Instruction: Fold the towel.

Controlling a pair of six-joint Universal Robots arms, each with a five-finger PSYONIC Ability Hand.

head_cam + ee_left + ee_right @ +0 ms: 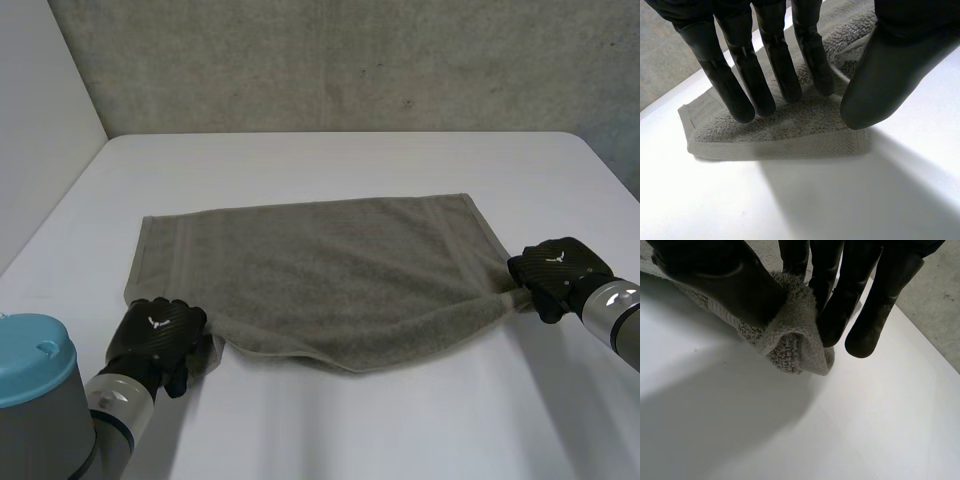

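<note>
A grey-green towel [330,270] lies spread across the white table [350,160], its near edge bunched and pulled toward the right. My left hand [155,335] is at the towel's near left corner. In the left wrist view its straight fingers [775,60] rest their tips on the flat towel corner [780,135], and the thumb [880,85] stands apart beside them. My right hand [555,268] is at the near right corner. There the thumb [725,280] and fingers pinch a rolled bit of the towel [795,340], lifted just off the table.
A grey wall runs behind the table's far edge, and a pale wall stands at the left. My left arm's light-blue cap [30,360] sits at the near left. Bare white table lies in front of the towel and beyond it.
</note>
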